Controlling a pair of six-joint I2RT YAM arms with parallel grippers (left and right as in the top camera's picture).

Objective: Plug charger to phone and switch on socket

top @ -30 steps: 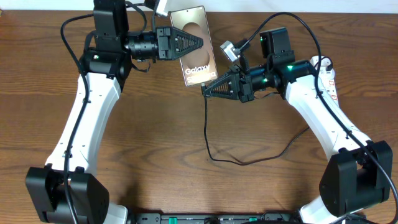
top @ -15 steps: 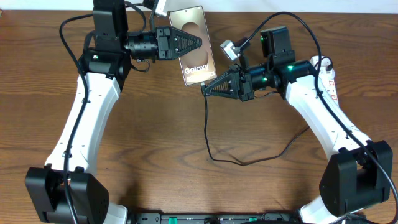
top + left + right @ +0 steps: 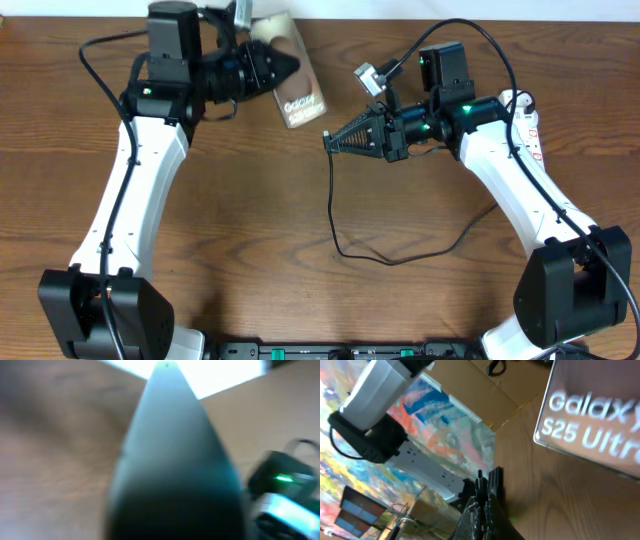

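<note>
Tool left (image 3: 288, 66) grips phone (image 3: 301, 95) | tool right (image 3: 331, 141) pinches charger (image 3: 331, 200) | right wrist view alone reads "S25 Ultra"

The top camera hangs above the table (image 3: 250, 220) and looks straight down from high up, so both arms fit in. The left wrist camera sits so close to something dark that all is blurry, with some brown wood at the sides. The right wrist camera looks along the right gripper (image 3: 481, 481), tilted, close to the phone (image 3: 600, 415). Top and right wrist views both show the phone and that gripper pinched on the cable (image 3: 332, 210).
</note>
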